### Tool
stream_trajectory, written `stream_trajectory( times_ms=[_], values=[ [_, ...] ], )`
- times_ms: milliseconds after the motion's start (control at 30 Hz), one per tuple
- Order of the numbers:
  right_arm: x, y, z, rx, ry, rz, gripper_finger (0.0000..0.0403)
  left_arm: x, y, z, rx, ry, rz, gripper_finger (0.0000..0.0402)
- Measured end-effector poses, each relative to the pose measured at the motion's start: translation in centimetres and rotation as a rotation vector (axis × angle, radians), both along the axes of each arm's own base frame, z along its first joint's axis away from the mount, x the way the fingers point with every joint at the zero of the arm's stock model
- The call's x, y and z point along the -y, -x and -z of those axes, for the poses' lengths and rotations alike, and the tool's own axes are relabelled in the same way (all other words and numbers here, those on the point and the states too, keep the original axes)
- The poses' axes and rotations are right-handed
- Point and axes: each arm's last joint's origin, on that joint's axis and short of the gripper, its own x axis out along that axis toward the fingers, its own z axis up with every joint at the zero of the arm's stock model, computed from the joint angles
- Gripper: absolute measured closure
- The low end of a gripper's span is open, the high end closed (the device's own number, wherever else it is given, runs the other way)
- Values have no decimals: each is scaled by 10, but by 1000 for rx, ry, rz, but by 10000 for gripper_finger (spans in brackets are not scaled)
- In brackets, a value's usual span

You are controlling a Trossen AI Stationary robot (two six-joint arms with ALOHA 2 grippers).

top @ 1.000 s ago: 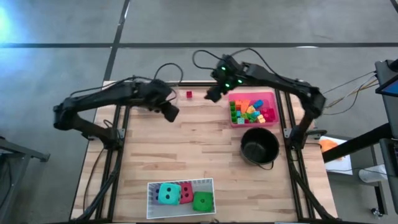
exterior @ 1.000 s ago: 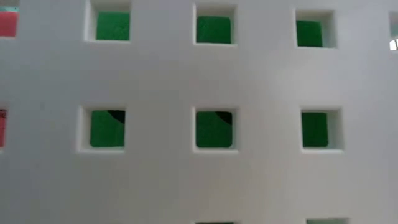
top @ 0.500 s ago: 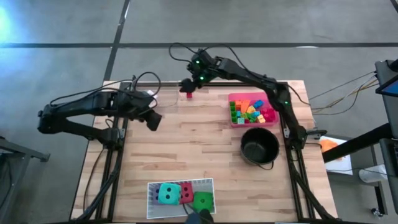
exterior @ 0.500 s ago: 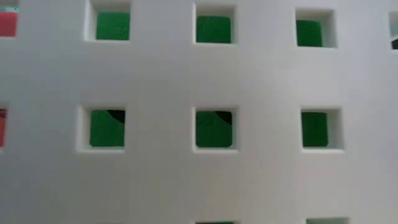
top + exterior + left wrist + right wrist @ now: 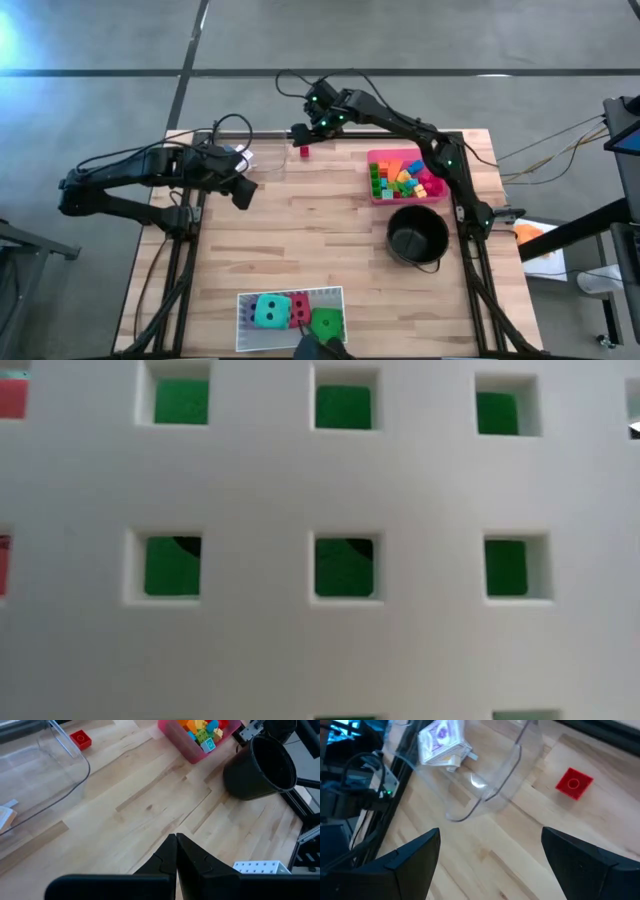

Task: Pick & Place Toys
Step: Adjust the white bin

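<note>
Right claw [image 5: 490, 855]: fingers standing wide apart, gripping nothing, hovering above the far edge of the surface [image 5: 310, 230], just beside the red block [image 5: 304, 152].
Red block: lying alone on the bare wood, between the clear tray [image 5: 485, 775] and the pink tray [image 5: 405, 176], touching neither.
Cards [image 5: 441, 742]: sitting in the clear tray, on the side away from the red block.
Left claw [image 5: 176, 851]: fingers pressed together, gripping nothing, hanging over the wood on the clear tray's other side from the red block.
Plastic blocks [image 5: 404, 180]: filling the pink tray, well apart from the red block.
Black pot [image 5: 417, 235]: standing just beside the pink tray.
Dice: teal die [image 5: 268, 311], red die [image 5: 298, 311] and green die [image 5: 326, 323] sitting in the white tray [image 5: 290, 293], across the surface from the red block.
</note>
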Motion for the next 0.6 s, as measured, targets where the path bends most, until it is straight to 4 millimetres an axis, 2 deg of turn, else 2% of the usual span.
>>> stream_trajectory(
  times_ms=[200, 333, 433, 600],
  values=[
    [-28, 20, -45, -17, 108, -78, 65, -4, -16, 5, -20, -74, 32, 393],
    [-47, 44, -83, 3, 169, -114, 65, -20, -39, 9, -22, -145, 47, 385],
    [-57, 63, -105, 16, 198, -102, 65, -39, -55, 10, -31, -155, 46, 353],
    [-76, 103, -128, 20, 220, -86, 65, -72, -81, 19, -113, -180, 103, 267]
  ],
)
